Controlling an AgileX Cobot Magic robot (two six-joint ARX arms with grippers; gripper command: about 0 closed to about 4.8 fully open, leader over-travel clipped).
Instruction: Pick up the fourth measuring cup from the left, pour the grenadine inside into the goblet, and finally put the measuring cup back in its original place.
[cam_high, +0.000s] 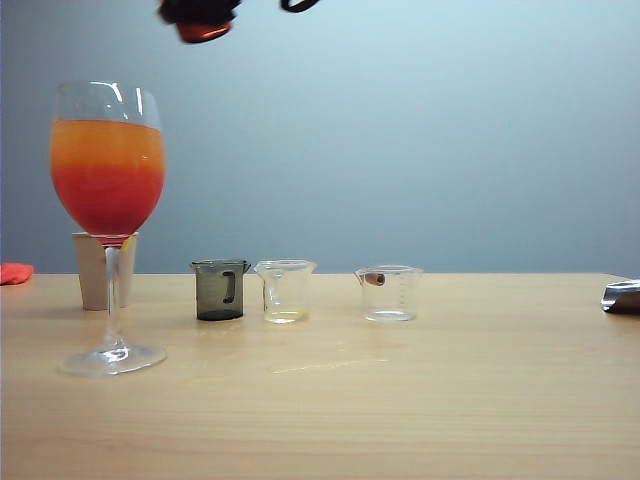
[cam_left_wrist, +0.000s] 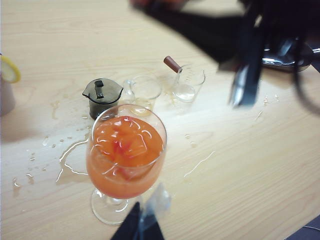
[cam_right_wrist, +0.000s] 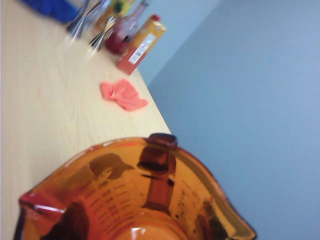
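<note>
Exterior view: right gripper (cam_high: 200, 12) cropped, blurred.

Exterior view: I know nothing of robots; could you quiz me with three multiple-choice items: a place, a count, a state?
1. Where is the amber measuring cup? A in the row; B on the floor; C aloft.
2. How many cups stand right of the goblet? A two; B three; C five.
3. The goblet is: A nearly full; B empty; C tipped.
C: the right end effector grips it at the top. B: dark cup, two clear cups. A: orange-red drink nears its rim; the left end effector is out of view.
</note>
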